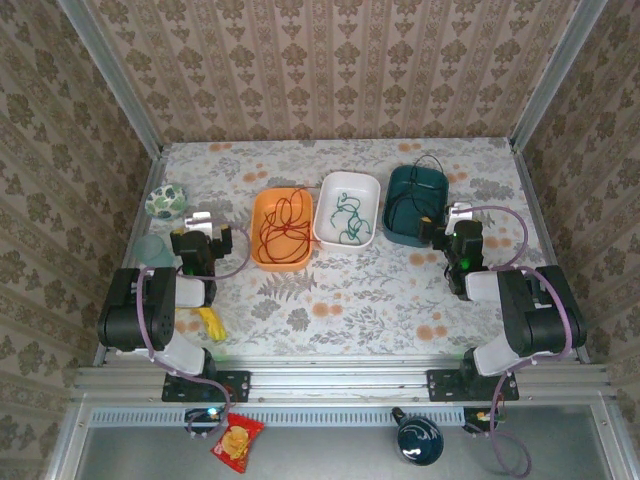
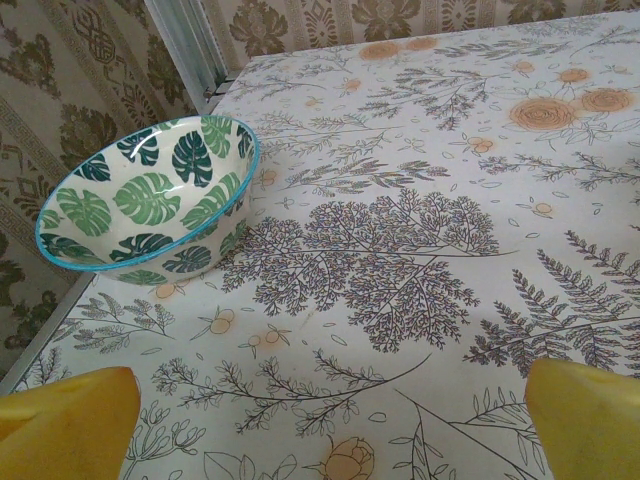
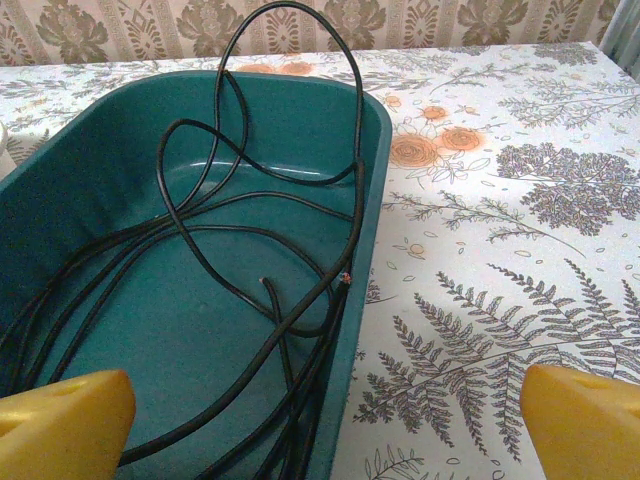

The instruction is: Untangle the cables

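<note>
Over on the left, the left hand [image 1: 203,222] hangs above the table [image 1: 340,300] with its yellow fingertips [image 2: 65,425] spread wide and nothing between them. Seen from its wrist, a leaf-patterned bowl [image 2: 150,195] sits ahead of it and to the left, near the table's corner, with bare floral cloth beneath the hand.

Just to the right of that hand lies an orange tray [image 1: 256,235], and the red cable [image 1: 285,225] is coiled loosely inside it. It is close to the hand but not touching it.

Next comes a white tray [image 1: 350,187] holding the dark green cable [image 1: 348,220] in a small bunch, well apart from either hand.

Then a teal tray [image 3: 290,125] holds the black cable [image 3: 359,180], piled in long loops, with one loop standing up over the far rim.

The right hand [image 1: 455,222] sits at this tray's near right corner, gaping wide and holding nothing. From its wrist, one fingertip hangs over the tray's inside and the other over the table outside the rim, with the black strands running just ahead and below.
</note>
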Robot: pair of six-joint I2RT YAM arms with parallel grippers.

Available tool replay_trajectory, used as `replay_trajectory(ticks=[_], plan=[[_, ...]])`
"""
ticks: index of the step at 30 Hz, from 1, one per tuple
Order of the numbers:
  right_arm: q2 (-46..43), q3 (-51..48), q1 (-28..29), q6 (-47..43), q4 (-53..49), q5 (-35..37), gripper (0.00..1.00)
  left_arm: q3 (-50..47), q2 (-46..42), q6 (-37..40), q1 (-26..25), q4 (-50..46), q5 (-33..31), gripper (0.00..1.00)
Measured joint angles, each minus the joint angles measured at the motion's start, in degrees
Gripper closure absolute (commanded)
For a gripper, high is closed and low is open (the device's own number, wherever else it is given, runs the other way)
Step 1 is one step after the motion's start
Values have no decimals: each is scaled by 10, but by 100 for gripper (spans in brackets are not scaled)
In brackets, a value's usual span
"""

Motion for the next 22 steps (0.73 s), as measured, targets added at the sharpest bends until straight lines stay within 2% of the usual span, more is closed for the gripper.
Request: replay_trajectory(ticks=[22], plan=[[0,0,-7,0,0,-13,0,0,0,0,0,0,0,0]])
